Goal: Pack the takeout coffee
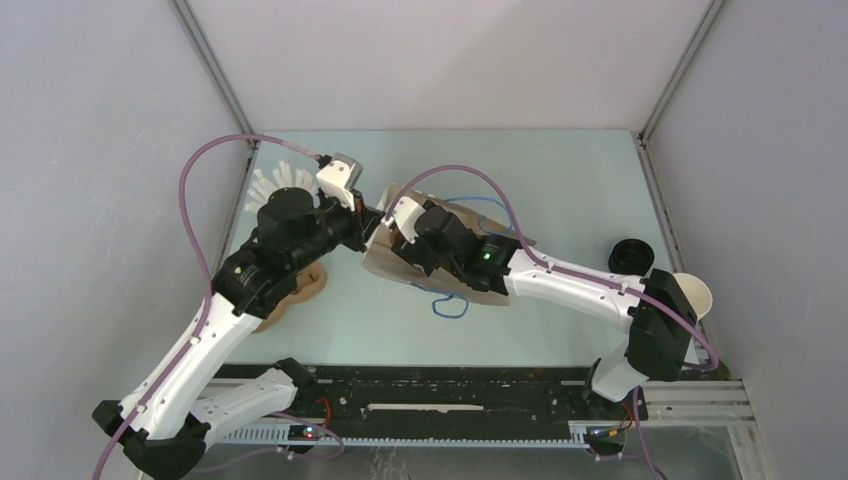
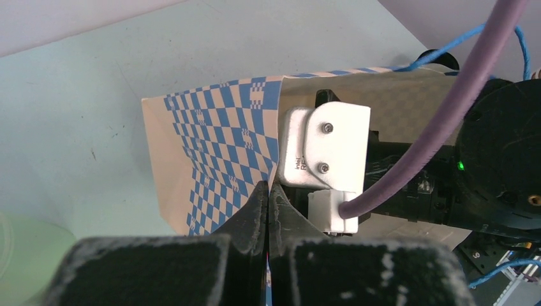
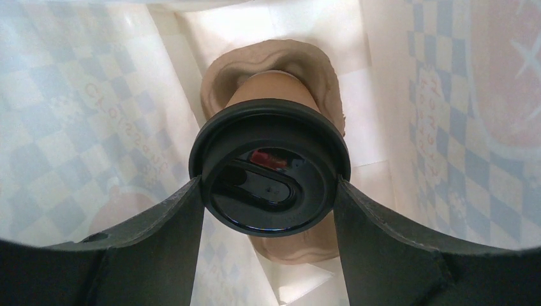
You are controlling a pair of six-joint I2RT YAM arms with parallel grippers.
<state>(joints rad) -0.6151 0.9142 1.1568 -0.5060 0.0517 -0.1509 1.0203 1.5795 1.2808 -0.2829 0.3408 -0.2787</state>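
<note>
The blue-checkered paper bag (image 2: 217, 140) stands upright mid-table, also seen as the tan bag (image 1: 385, 265) from above. My left gripper (image 2: 268, 188) is shut on the rim of the bag's mouth, a strip of paper pinched between the jaws. The right arm reaches into the bag. Inside, the takeout coffee (image 3: 268, 172), a tan cup with a black lid, sits in a brown pulp holder (image 3: 274, 60). My right gripper (image 3: 269, 183) is shut on it, both fingers pressed against the lid's sides. From above the cup is hidden by my right gripper.
A loose black lid (image 1: 630, 256) and a white cup (image 1: 690, 295) sit at the right edge. White sticks (image 1: 275, 185) stand at the left wall in a pale green cup (image 2: 19, 248). Brown pulp ware (image 1: 300, 290) lies under the left arm. A blue cord (image 1: 448, 305) trails beside the bag.
</note>
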